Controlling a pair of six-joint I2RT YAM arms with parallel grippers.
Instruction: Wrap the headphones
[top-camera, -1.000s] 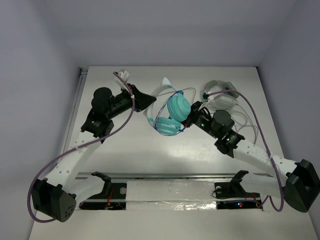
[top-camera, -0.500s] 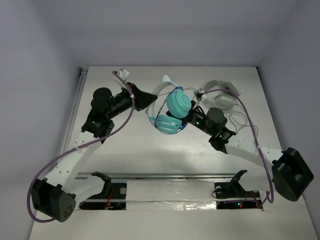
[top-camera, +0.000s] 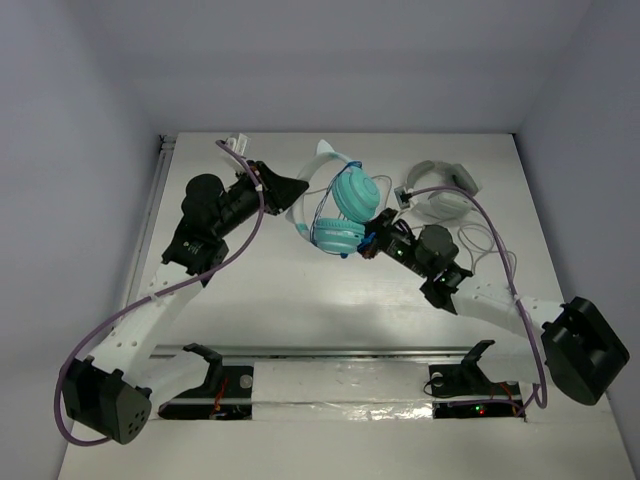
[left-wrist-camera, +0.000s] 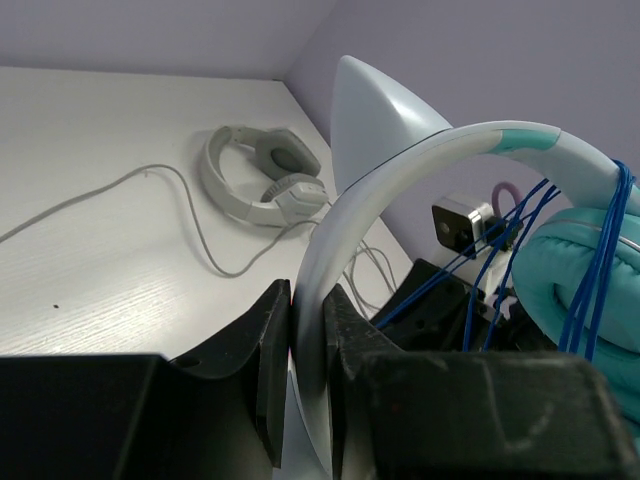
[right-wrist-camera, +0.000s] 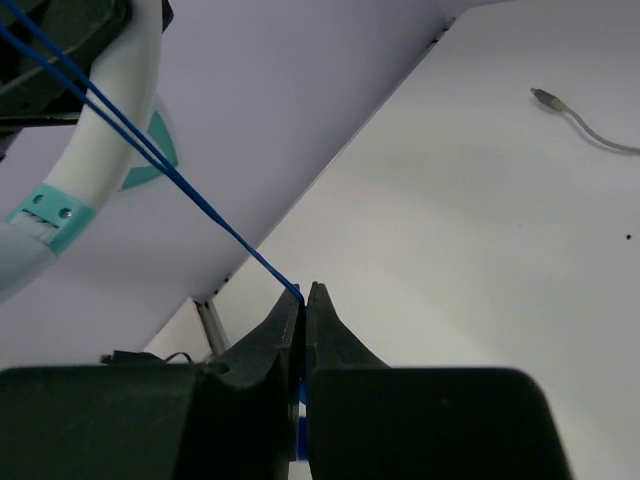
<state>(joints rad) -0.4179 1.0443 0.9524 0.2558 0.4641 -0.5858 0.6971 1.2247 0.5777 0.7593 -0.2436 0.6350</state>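
- The headphones (top-camera: 340, 215) are pictured between the two grippers, just ahead of each. Their teal cups (top-camera: 357, 195) are turned toward the right gripper (right-wrist-camera: 303, 300).
- Whether the lower cup is resting on the table (top-camera: 300, 320) cannot be told.
- The left gripper (left-wrist-camera: 310, 330) is closed hard on the pale headband (left-wrist-camera: 400, 170). The band is pinched edge-on between the jaws and arches up and away to their right.
- The right gripper is shut on the thin blue cable (right-wrist-camera: 200, 205). The cable is drawn taut from the fingertips, up and to the left, toward the band.
- Several turns of cable are seen already looped over the band, just beyond the left gripper and beside a cup.
- The headphones are judged light, with a stiff band and soft, yielding cup pads.
- The band's smooth plastic could pivot or slip in so narrow a pinch. It is best taken at mid-arch and seated deep in the jaws.
- The cable is judged limp, thin and slippery. It is best held a little way along the free run, under gentle tension only.
- A hard pull could strain the cable where it enters the cup, or twist the band out of the left jaws.
- A grey headset (left-wrist-camera: 262, 175) lies well beyond the left gripper with its lead trailing, and is best left clear of the wrap.
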